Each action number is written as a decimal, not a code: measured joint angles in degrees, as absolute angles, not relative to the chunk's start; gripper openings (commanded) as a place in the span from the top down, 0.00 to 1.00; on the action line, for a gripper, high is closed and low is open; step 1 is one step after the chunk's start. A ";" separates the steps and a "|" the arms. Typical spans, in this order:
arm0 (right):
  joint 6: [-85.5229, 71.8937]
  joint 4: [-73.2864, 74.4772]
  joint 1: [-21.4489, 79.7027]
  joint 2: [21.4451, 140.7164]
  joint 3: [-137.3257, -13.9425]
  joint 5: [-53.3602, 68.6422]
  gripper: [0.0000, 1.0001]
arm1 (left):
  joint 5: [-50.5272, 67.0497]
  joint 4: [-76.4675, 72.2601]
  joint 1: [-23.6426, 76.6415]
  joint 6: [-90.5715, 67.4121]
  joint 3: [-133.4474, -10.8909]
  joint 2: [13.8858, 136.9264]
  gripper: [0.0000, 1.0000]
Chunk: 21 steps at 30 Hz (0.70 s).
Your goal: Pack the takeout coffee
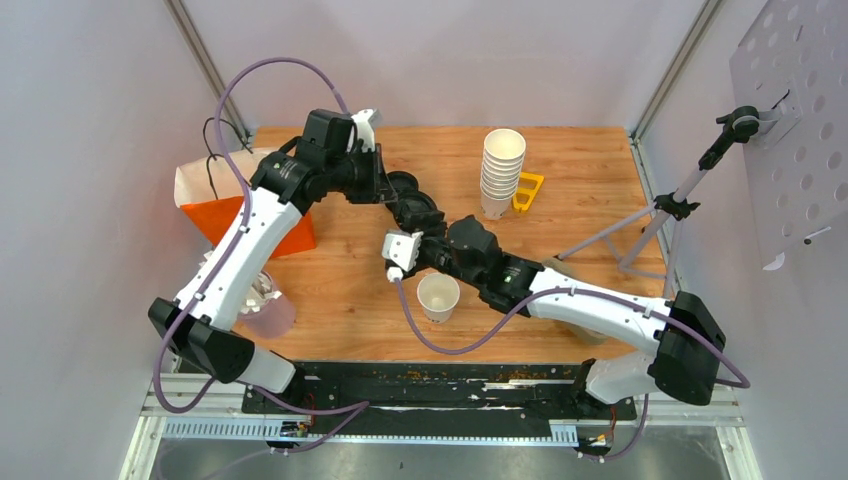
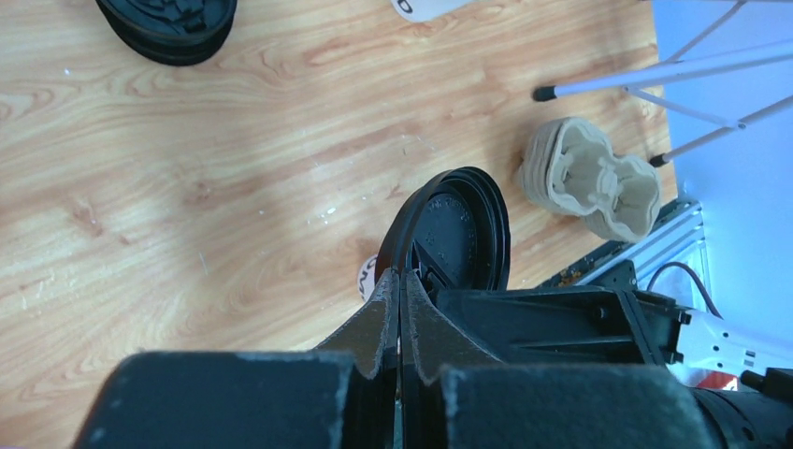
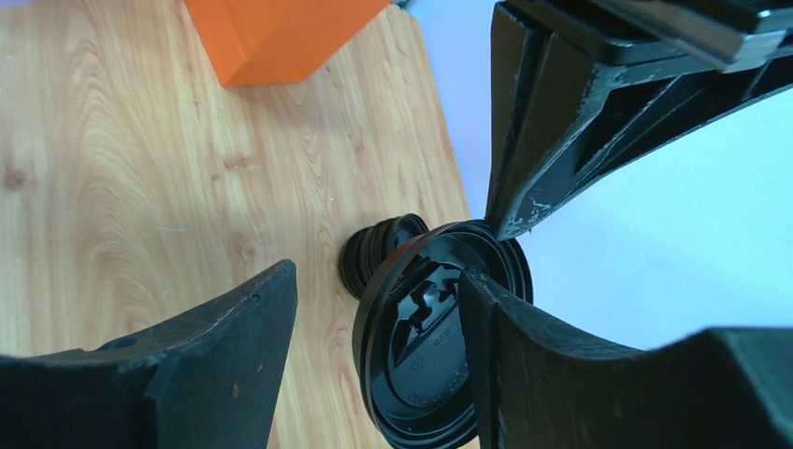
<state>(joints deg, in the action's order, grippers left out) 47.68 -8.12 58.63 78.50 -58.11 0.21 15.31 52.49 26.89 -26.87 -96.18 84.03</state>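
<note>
No lidded coffee cup is in view. A lidless white cup (image 1: pixel 438 296) stands upright at the table's middle front. My left gripper (image 1: pixel 392 186) (image 2: pixel 400 276) is shut on the rim of a black plastic lid (image 2: pixel 458 234), held on edge above the table; it may be two nested lids. My right gripper (image 1: pixel 424 217) (image 3: pixel 374 276) is open, its fingers (image 3: pixel 215 355) either side of the same lid (image 3: pixel 425 346). A low stack of black lids (image 3: pixel 374 251) (image 2: pixel 168 23) lies on the table beneath. The orange paper bag (image 1: pixel 250 215) (image 3: pixel 281 33) stands at the left.
A tall stack of lidless white cups (image 1: pixel 500 170) and a yellow piece (image 1: pixel 528 192) stand at the back. A pale pink cup (image 1: pixel 268 305) sits under the left arm. A pulp cup carrier (image 2: pixel 594 178) lies at the right, near a tripod's legs (image 1: pixel 640 230).
</note>
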 measured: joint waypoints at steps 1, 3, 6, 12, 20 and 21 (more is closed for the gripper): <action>48.56 -8.32 59.33 78.50 -57.87 -1.45 0.45 | 15.31 52.80 27.07 -27.07 -95.92 83.61 1.00; 50.54 -9.19 60.82 78.50 -57.10 -4.78 0.61 | 15.33 53.23 27.35 -27.49 -95.24 82.74 1.00; 52.95 -10.79 62.46 78.59 -56.51 -8.43 0.78 | 15.31 54.06 27.40 -28.18 -94.06 81.30 1.00; 51.68 -12.78 64.42 78.30 -55.51 -11.07 0.87 | 15.09 54.85 27.40 -28.71 -93.67 80.29 0.81; 34.13 -10.20 64.47 71.81 -54.15 -9.89 0.81 | 16.01 54.98 27.40 -27.35 -99.18 80.03 0.07; 30.72 -9.34 64.47 70.28 -54.15 -9.72 0.80 | 16.01 54.61 27.40 -26.59 -100.05 79.77 0.04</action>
